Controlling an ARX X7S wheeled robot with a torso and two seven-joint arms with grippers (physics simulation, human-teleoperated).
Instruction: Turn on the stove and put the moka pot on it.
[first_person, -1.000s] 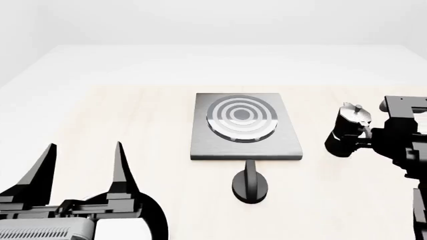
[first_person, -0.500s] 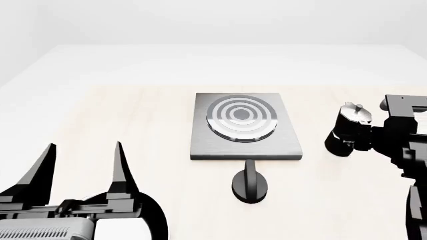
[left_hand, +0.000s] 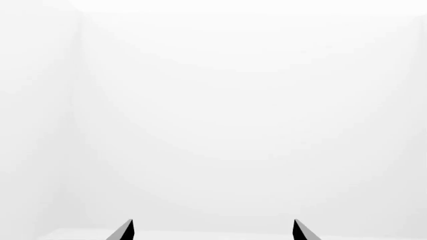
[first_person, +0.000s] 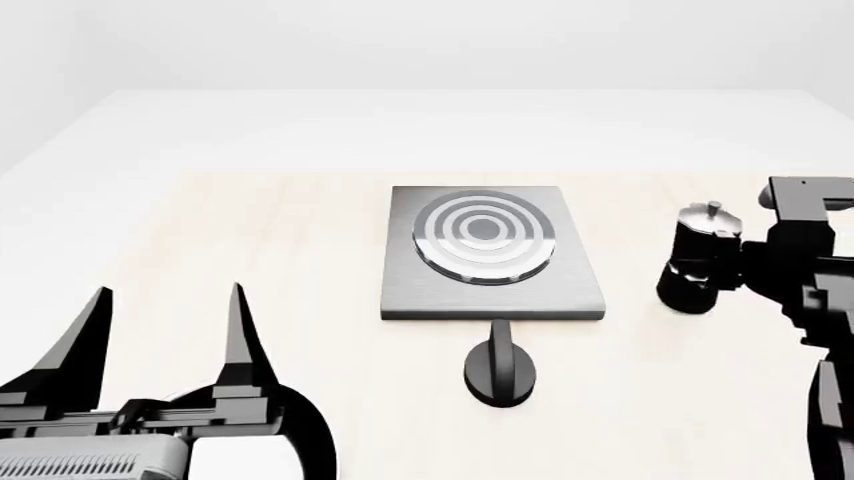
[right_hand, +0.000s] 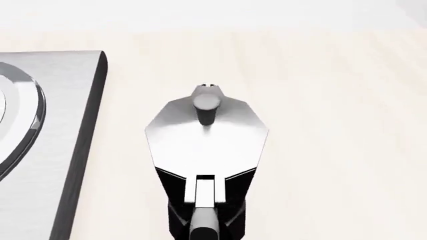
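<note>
The stove (first_person: 441, 285) is a dark-grey square plate with a ringed burner at the table's middle; its edge shows in the right wrist view (right_hand: 63, 150). Its round black knob (first_person: 501, 370) sits just in front of it. The moka pot (first_person: 699, 258) stands about upright to the right of the stove, and in the right wrist view (right_hand: 207, 137) I look down on its silver lid. My right gripper (first_person: 742, 262) is at the pot's handle, closed on it; its fingers are out of the wrist view. My left gripper (first_person: 171, 292) is open and empty at the near left.
The light wooden table (first_person: 240, 230) carries only the stove, the knob and the pot. The left wrist view shows blank white background behind my left gripper (left_hand: 213, 223), whose two fingertips (left_hand: 128, 226) stand wide apart.
The moka pot, tilted a second ago, now stands more upright and sits a little further right. The right gripper has shifted with it. The left arm has not moved.
</note>
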